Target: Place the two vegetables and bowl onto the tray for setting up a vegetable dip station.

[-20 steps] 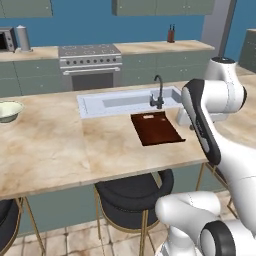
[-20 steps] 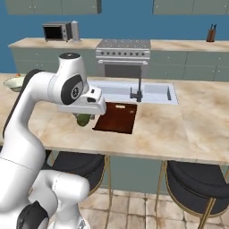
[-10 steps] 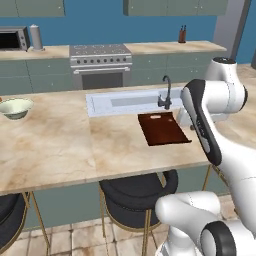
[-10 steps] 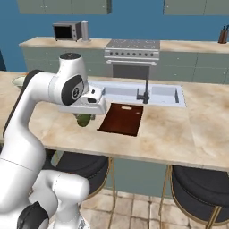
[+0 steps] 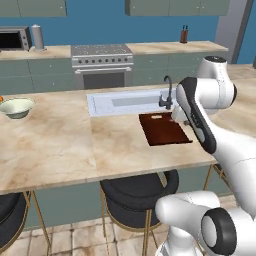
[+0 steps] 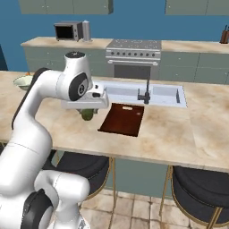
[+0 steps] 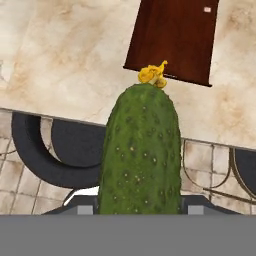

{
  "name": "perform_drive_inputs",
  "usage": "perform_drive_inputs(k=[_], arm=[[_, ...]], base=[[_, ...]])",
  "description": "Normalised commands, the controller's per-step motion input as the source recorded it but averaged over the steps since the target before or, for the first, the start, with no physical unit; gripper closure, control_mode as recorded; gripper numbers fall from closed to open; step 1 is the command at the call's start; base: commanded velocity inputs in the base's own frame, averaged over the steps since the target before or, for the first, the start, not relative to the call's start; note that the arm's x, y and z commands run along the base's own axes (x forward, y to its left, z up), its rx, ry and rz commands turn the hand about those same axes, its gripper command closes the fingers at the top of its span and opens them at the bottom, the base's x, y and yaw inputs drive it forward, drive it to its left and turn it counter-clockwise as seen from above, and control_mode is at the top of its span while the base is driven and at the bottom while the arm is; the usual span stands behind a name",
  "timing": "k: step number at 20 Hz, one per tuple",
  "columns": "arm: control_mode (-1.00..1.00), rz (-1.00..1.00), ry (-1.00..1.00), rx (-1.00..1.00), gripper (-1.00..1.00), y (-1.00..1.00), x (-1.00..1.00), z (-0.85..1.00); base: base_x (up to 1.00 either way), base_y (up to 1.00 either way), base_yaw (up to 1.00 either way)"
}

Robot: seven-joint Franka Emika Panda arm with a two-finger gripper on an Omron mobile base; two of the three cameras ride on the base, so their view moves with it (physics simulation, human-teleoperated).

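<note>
One pincer (image 6: 88,112) closed on green cucumber (image 7: 141,150), held above counter (image 5: 60,145) just left of tray (image 6: 122,119). Tray lies near sink (image 5: 125,101). Bowl (image 5: 16,107) sits far left, well apart.

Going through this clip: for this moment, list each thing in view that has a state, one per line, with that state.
cucumber: held in the gripper, off the counter, not yet on the tray
tray: flat on the counter, nothing on it
bowl: upright on the counter far from the tray
gripper: shut on the cucumber
sink: no water running that I can see
</note>
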Motion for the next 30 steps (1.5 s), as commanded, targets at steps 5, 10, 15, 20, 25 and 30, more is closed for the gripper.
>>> perform_drive_inputs(k=[5, 10, 15, 20, 25, 30], arm=[[-1.00, 0.43, -0.01, -0.06, 1.00, -0.03, 0.62, 0.00], [-1.00, 0.53, -0.02, -0.11, 1.00, 0.00, 0.52, -0.05], [-1.00, 0.48, -0.02, -0.10, 1.00, -0.08, 0.43, -0.06], [-1.00, 0.41, 0.00, -0.05, 1.00, -0.23, 0.42, -0.07], [-1.00, 0.37, 0.00, -0.04, 1.00, -0.17, 0.47, -0.19], [-1.00, 0.24, 0.00, -0.05, 1.00, -0.01, 0.49, -0.26]], base=[[0.00, 0.00, 0.00], [0.00, 0.00, 0.00], [0.00, 0.00, 0.00], [0.00, 0.00, 0.00], [0.00, 0.00, 0.00], [0.00, 0.00, 0.00]])
